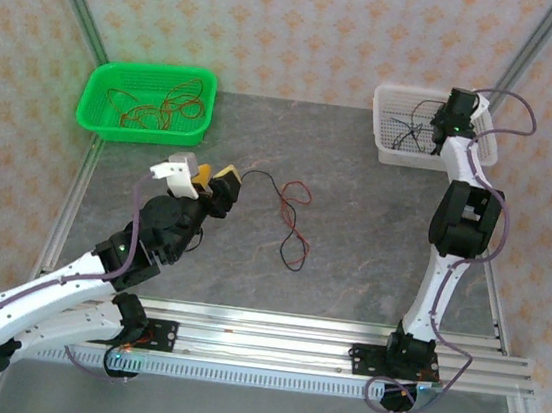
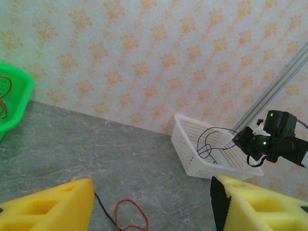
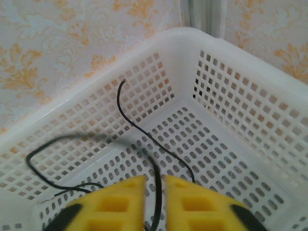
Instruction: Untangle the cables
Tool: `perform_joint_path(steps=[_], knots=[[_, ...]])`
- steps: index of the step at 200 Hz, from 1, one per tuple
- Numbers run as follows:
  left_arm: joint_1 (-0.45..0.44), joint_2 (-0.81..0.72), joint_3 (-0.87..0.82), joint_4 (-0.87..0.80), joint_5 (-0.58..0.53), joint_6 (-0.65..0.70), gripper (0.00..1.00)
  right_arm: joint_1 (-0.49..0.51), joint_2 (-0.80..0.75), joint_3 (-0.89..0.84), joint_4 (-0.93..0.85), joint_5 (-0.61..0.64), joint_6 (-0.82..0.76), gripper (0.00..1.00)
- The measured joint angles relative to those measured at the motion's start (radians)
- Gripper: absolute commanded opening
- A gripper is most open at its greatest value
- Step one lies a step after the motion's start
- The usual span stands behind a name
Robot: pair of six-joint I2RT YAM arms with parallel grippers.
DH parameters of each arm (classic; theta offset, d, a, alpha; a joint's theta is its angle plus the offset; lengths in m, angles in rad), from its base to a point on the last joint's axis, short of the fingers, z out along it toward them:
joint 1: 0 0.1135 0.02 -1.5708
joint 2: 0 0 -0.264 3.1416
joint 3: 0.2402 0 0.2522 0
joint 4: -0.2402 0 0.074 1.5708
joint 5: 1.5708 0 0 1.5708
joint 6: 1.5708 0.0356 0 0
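Over the white basket (image 3: 240, 82), pinches a black cable (image 3: 132, 126) in the right gripper (image 3: 154, 187), jaws almost together; holds the left gripper (image 2: 151, 199) part open and empty high over the bench (image 2: 96, 154), by a red cable (image 2: 127, 200) and another black one; more red cables (image 1: 157, 109) in the green basket (image 1: 152, 68)

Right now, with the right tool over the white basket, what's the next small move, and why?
Probably open the right tool. It looks closed on a black cable that runs between its fingers, and it hangs over the floor of the white basket, so letting go should drop the cable inside.
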Motion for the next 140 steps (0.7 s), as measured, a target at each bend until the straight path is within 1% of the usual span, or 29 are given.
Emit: perform_joint_path(steps=[18,42,76,97,122,140], knots=[[0.000,0.021,0.023,-0.028,-0.008,-0.017,0.64,-0.002,0.000,0.000,-0.011,0.008,-0.004,0.36],[0.000,0.054,0.042,-0.058,-0.011,-0.037,0.64,-0.008,0.000,0.000,-0.028,0.017,-0.001,0.41],[0.000,0.093,0.046,-0.090,-0.007,-0.067,0.64,-0.013,-0.003,-0.002,-0.042,0.019,0.003,0.42],[0.000,0.117,0.060,-0.117,-0.007,-0.082,0.63,-0.015,-0.029,-0.033,-0.047,0.016,0.011,0.42],[0.000,0.153,0.100,-0.160,-0.007,-0.105,0.63,-0.015,-0.103,-0.092,-0.049,0.003,0.030,0.42],[0.000,0.187,0.129,-0.191,-0.007,-0.129,0.62,-0.015,-0.195,-0.166,-0.036,-0.016,0.045,0.42]])
